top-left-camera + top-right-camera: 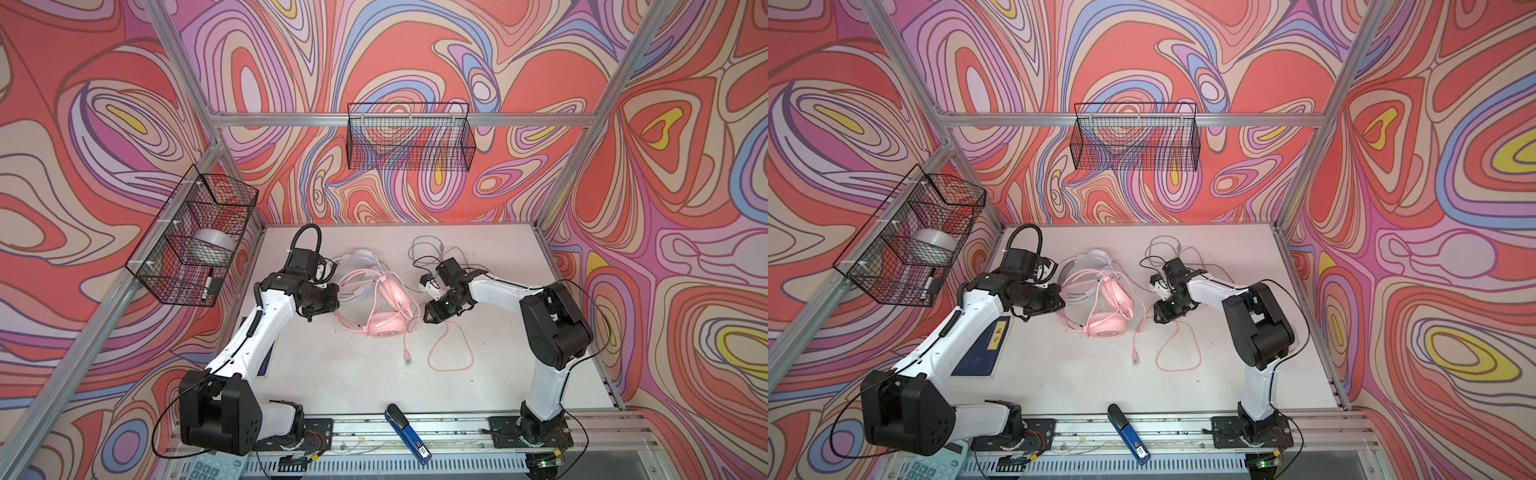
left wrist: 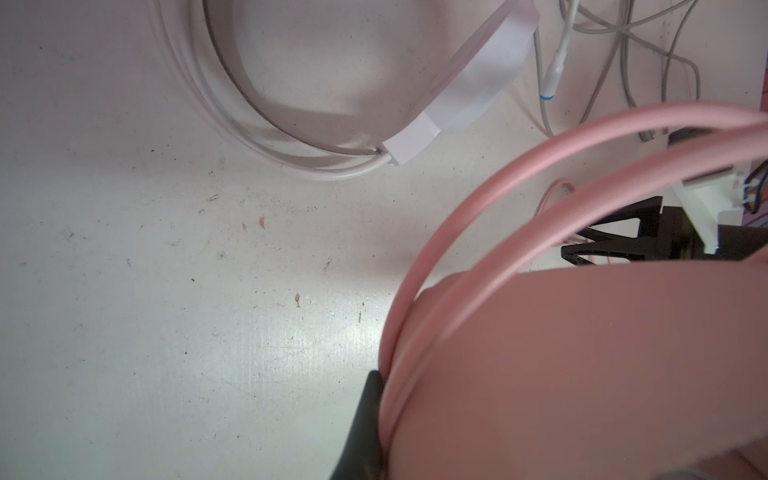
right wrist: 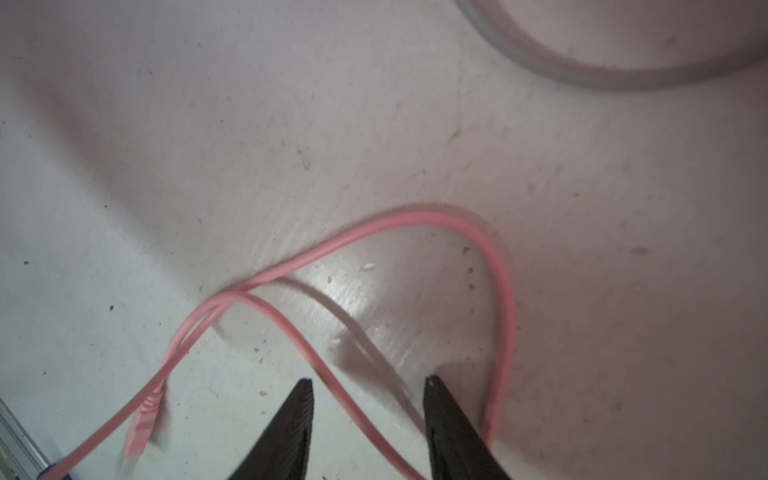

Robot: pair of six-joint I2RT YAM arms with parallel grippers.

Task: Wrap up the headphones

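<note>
The pink headphones (image 1: pixel 386 326) lie mid-table in both top views, overlapping the white headphones (image 1: pixel 363 257) behind them. My left gripper (image 1: pixel 333 297) is shut on the pink headband (image 2: pixel 582 353). Only one black finger (image 2: pixel 365 415) shows in the left wrist view, pressed against the band; the other is hidden. The pink cable (image 1: pixel 451 368) loops on the table to the right, its plug (image 1: pixel 407 353) lying loose. My right gripper (image 3: pixel 368 380) stands open low over the table, and a strand of pink cable (image 3: pixel 415 216) runs between its fingers. The grey cable (image 1: pixel 424 245) lies tangled behind the right gripper (image 1: pixel 428 316).
A wire basket (image 1: pixel 409 137) hangs on the back wall. Another basket (image 1: pixel 195 237) on the left wall holds a tape roll (image 1: pixel 212 245) and a marker. A blue stapler (image 1: pixel 407 432) lies on the front rail and a calculator (image 1: pixel 208 467) at the front left.
</note>
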